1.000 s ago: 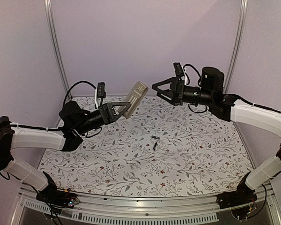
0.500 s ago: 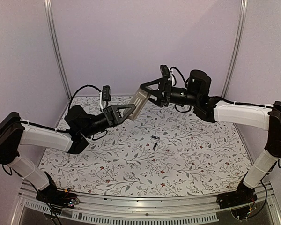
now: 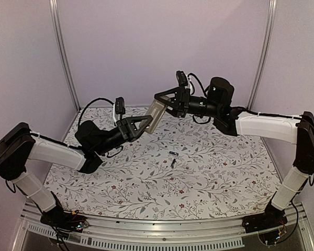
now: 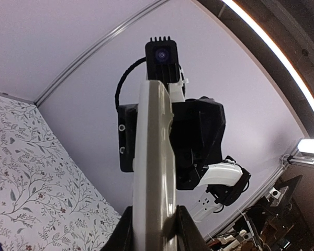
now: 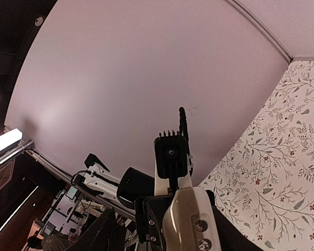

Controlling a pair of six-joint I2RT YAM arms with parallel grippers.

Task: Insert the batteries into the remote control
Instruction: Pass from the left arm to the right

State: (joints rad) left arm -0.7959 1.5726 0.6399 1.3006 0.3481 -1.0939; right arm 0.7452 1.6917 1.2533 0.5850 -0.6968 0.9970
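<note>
Top external: left gripper [image 3: 146,121] clamped one remote control [image 3: 157,111] aloft; right gripper [image 3: 165,103], jaws half-spread, straddled its 1 o'clock end, hold unclear; two batteries [image 3: 173,152] lay at 5 o'clock.

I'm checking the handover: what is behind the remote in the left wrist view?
The right gripper and its wrist camera; the remote control hides the gripper's middle.

Edge-on remote control [image 4: 154,157] in left gripper [image 4: 154,217], right gripper [image 4: 156,137] (black, w/ cam [image 4: 162,54]) straddling far end
</note>
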